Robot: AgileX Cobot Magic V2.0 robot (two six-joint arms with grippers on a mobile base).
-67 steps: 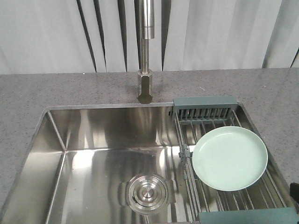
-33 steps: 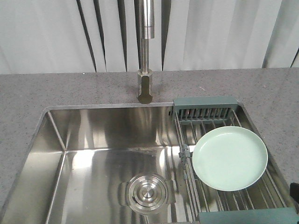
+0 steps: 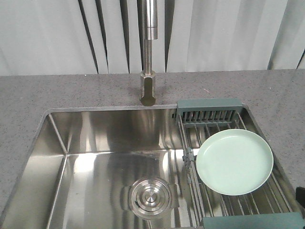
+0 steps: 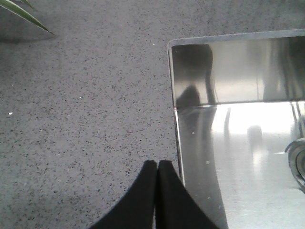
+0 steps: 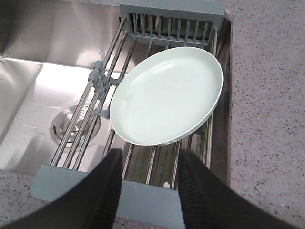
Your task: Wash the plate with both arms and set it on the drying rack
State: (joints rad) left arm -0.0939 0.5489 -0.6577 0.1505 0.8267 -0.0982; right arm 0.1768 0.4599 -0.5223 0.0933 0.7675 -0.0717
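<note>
Plate (image 3: 234, 162) flat on drying rack (image 3: 208, 112)

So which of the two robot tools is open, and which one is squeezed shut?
The right tool is open, its two black fingers spread just in front of the plate. The left tool is shut, fingers pressed together above the counter.

A speckled grey stone counter (image 3: 71, 93) surrounded a shiny steel sink (image 3: 95, 167) with a round drain (image 3: 150, 196). Behind it rose a steel tap (image 3: 148, 52) against pale pleated curtains (image 3: 47, 33). A green leaf (image 4: 21, 12) showed at the counter's corner.
</note>
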